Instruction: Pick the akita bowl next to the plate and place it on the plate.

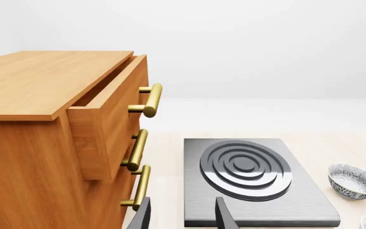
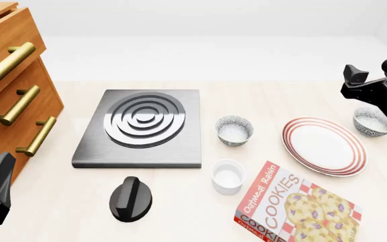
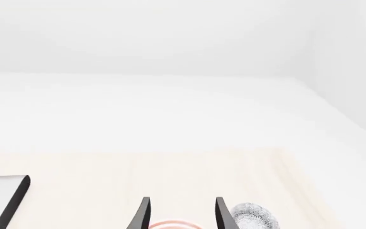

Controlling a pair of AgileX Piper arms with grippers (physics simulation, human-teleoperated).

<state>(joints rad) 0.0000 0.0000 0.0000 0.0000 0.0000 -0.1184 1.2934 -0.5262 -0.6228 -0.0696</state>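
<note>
Approach comes first: right gripper (image 2: pixel 368 83), fingers parted and empty, hovers near the akita bowl (image 2: pixel 372 121) beside the plate (image 2: pixel 324 145). It should descend straight over the rim.

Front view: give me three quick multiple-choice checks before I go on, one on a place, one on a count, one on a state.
1. What sits between the burner and the plate?
A. a speckled bowl
B. the cookie box
C. the black knob

2. How many speckled bowls are on the table?
A. one
B. two
C. three

3. What is on the plate?
A. a bowl
B. the white cup
C. nothing

Answers:
1. A: one speckled bowl stands between them.
2. B: that one plus another speckled bowl right of the plate.
3. C: its white surface shows bare; the white cup stands on the table.
</note>
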